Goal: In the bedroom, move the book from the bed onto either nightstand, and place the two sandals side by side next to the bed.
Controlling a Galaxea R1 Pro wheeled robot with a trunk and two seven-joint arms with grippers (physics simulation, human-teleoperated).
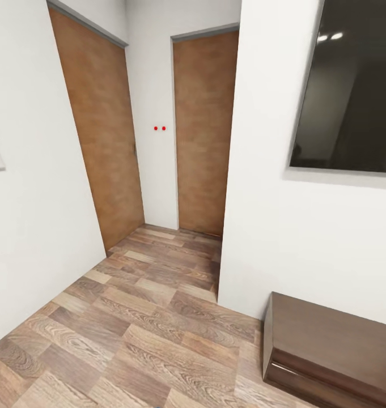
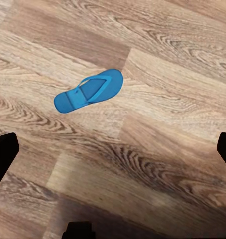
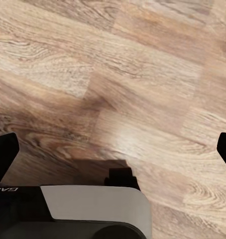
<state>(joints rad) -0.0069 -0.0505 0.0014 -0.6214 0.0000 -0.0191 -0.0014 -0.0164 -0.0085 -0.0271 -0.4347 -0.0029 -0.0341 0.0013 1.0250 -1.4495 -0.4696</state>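
One bright blue sandal (image 2: 89, 91) lies flat on the wood-plank floor (image 2: 158, 74), sole down, with its thin straps up. In the left wrist view my left gripper (image 2: 113, 149) hangs above the floor a short way from the sandal, its dark fingertips (image 2: 4, 154) spread wide and nothing between them. My right gripper (image 3: 113, 149) is open too, over bare planks, with one black fingertip (image 3: 3, 157) at each side. The book, the bed, the nightstand and the second sandal are out of view.
The head view faces a short hallway with two closed brown doors (image 1: 105, 130) (image 1: 204, 130) between white walls. A dark screen (image 1: 351, 85) hangs on the right wall (image 1: 272, 226), above a long low dark brown cabinet (image 1: 329, 345). My white base (image 3: 93, 204) shows under the right gripper.
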